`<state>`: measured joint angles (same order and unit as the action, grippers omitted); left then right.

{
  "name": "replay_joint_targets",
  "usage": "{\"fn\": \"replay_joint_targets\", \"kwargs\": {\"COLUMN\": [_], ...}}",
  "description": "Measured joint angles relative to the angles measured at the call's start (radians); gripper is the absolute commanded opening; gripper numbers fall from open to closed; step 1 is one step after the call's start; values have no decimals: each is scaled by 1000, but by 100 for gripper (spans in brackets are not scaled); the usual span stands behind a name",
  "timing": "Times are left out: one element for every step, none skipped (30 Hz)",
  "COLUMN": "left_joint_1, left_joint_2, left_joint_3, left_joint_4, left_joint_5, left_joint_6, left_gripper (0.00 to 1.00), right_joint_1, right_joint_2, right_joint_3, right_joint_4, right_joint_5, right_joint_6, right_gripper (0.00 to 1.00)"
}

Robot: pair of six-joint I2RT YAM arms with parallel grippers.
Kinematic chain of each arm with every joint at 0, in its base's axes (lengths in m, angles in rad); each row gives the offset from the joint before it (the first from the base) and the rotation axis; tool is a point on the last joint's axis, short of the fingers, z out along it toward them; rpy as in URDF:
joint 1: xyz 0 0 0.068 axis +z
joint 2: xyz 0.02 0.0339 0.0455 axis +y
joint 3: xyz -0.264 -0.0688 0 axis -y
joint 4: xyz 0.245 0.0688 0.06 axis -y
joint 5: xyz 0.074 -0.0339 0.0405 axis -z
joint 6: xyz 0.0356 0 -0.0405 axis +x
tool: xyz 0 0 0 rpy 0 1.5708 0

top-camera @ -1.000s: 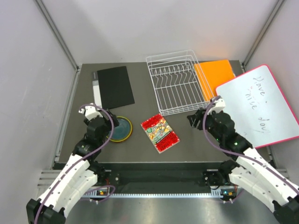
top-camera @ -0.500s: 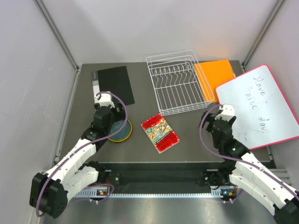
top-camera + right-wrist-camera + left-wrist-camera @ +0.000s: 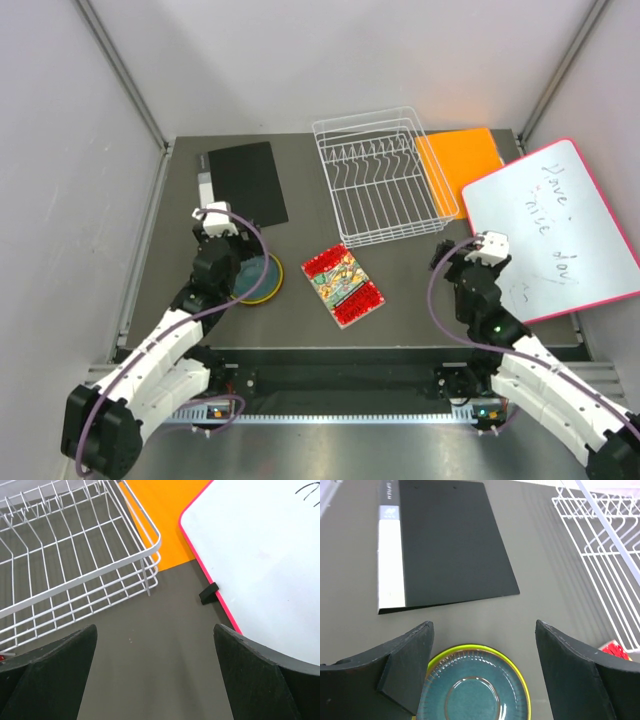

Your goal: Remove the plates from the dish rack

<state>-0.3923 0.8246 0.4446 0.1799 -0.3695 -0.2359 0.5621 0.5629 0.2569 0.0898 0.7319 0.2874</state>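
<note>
The white wire dish rack [image 3: 375, 180] stands at the back middle with no plates in it; it also shows in the left wrist view [image 3: 600, 545] and the right wrist view [image 3: 75, 555]. A dark teal plate [image 3: 255, 277] lies on top of a lime green plate [image 3: 516, 667] on the table at the left; the teal plate [image 3: 470, 695] shows between my left fingers. The dark red and orange plates are out of view. My left gripper [image 3: 228, 262] [image 3: 484, 630] is open well above the stack's far edge. My right gripper [image 3: 458, 265] [image 3: 155, 630] is open and empty over bare table near the rack's front right corner.
A black folder [image 3: 245, 185] lies at the back left. A red patterned packet [image 3: 345, 285] lies in the middle front. An orange board [image 3: 460, 160] lies right of the rack, partly under a pink-edged whiteboard [image 3: 555, 225].
My left wrist has risen and shifted back from the plate stack. My right gripper has moved away from the rack's front right corner to the right.
</note>
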Motion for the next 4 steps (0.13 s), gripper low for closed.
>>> {"fn": "replay_joint_targets", "kwargs": {"left_joint_1": [0, 0, 0, 0], "left_joint_2": [0, 0, 0, 1], "left_joint_3": [0, -2, -6, -11], "left_joint_4": [3, 9, 19, 32], "left_joint_5": [-7, -16, -23, -32], "left_joint_6": [0, 0, 0, 1], "left_gripper": [85, 85, 86, 87], "right_joint_1": [0, 0, 0, 0], "right_joint_2": [-12, -23, -26, -24], "right_joint_3": [-18, -34, -44, -55], "right_joint_4": [20, 39, 55, 79], "right_joint_5": [2, 2, 3, 5], "right_joint_6": [-5, -9, -16, -24], "right_gripper": [100, 100, 100, 100]}}
